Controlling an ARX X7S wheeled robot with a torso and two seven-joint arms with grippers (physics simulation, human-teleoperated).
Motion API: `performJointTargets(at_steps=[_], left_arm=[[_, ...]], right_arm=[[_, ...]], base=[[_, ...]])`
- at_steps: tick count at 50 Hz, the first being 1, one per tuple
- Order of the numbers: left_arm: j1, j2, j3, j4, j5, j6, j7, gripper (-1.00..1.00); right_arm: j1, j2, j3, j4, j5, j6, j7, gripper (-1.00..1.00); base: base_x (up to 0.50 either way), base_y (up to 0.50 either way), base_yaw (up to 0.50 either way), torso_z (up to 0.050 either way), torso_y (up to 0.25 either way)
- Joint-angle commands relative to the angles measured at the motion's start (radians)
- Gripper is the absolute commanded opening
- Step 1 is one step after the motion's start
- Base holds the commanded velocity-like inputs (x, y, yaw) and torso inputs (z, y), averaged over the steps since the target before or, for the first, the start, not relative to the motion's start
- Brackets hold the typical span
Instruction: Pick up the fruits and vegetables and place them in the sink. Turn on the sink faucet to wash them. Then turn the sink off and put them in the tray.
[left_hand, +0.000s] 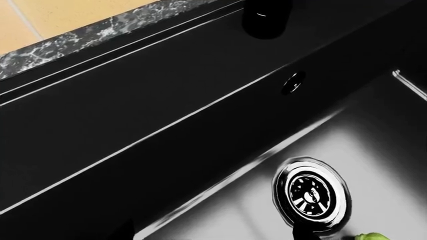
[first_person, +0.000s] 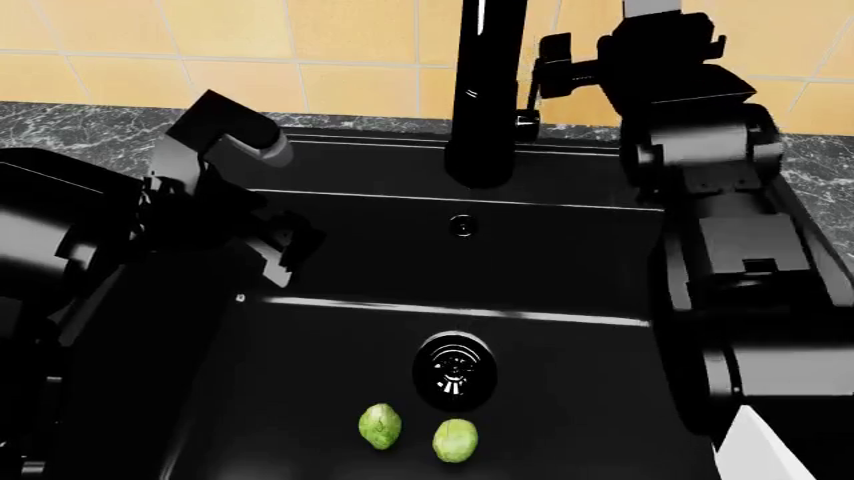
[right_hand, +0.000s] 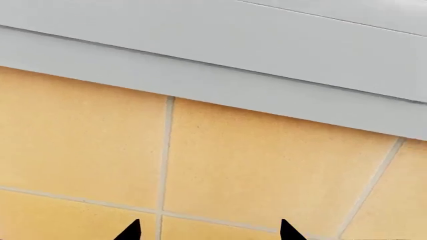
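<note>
Both sprouts (first_person: 380, 426) (first_person: 455, 440) are laid at six o'clock of the drain (first_person: 455, 371), ready for washing. The right gripper (right_hand: 208, 231) is held apart, seemingly raised toward the faucet (first_person: 483, 90) lever; the left gripper's (first_person: 287, 245) state cannot be told.

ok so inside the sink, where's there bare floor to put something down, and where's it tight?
The sink floor is bare between the back wall and the drain, and right of the drain. It is tight in front of the drain, where two sprouts lie close together. The left arm crowds the left side; the faucet stands behind.
</note>
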Motion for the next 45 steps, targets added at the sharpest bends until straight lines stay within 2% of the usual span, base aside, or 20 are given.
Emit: performJointTargets(at_steps=[1,5,10,12,20,21,24,25,30,33,39,45], left_arm=[[-0.008,0.005,0.005,-0.006,-0.008,-0.014,0.000,1.00],[-0.014,0.004,0.010,-0.008,-0.011,-0.017,0.003,1.00],[-0.031,-0.003,0.012,-0.014,-0.017,-0.027,0.010,1.00],[-0.040,-0.004,0.014,-0.015,-0.019,-0.034,0.013,1.00],[-0.062,-0.006,0.052,-0.025,-0.046,-0.068,0.049,1.00],[-0.063,-0.007,0.056,-0.025,-0.049,-0.070,0.053,1.00],[-0.073,-0.011,0.069,-0.028,-0.058,-0.082,0.065,1.00],[-0.075,-0.011,0.070,-0.029,-0.060,-0.083,0.066,1.00],[-0.078,-0.013,0.073,-0.030,-0.064,-0.085,0.065,1.00],[-0.079,-0.013,0.074,-0.030,-0.067,-0.085,0.063,1.00],[-0.067,-0.035,0.113,-0.004,-0.082,-0.051,0.092,1.00],[-0.076,-0.048,0.108,-0.012,-0.114,-0.037,0.136,1.00]], right_arm=[[-0.106,0.107,-0.055,-0.535,-0.008,0.458,-0.136,1.00],[-0.120,0.151,-0.096,-0.679,-0.002,0.588,-0.214,1.00],[-0.123,0.234,-0.178,-0.910,0.047,0.803,-0.387,1.00],[-0.118,0.258,-0.172,-0.990,0.080,0.884,-0.436,1.00],[-0.111,0.382,-0.240,-1.273,0.159,1.166,-0.551,1.00],[-0.110,0.407,-0.249,-1.282,0.216,1.170,-0.522,1.00],[-0.053,0.520,-0.278,-1.297,0.666,1.170,-0.166,1.00],[-0.041,0.536,-0.283,-1.297,0.789,1.170,-0.100,1.00],[-0.023,0.559,-0.298,-1.292,0.900,1.160,-0.015,1.00],[-0.019,0.564,-0.304,-1.288,0.920,1.154,0.000,1.00],[0.111,0.668,-0.611,-1.341,0.918,1.137,-0.231,1.00],[0.204,0.744,-0.805,-1.410,0.906,1.104,-0.404,1.00]], base=[[0.00,0.00,0.00,0.000,0.000],[0.00,0.00,0.00,0.000,0.000],[0.00,0.00,0.00,0.000,0.000],[0.00,0.00,0.00,0.000,0.000],[0.00,0.00,0.00,0.000,0.000],[0.00,0.00,0.00,0.000,0.000],[0.00,0.00,0.00,0.000,0.000],[0.00,0.00,0.00,0.000,0.000],[0.00,0.00,0.00,0.000,0.000],[0.00,0.00,0.00,0.000,0.000],[0.00,0.00,0.00,0.000,0.000],[0.00,0.00,0.00,0.000,0.000]])
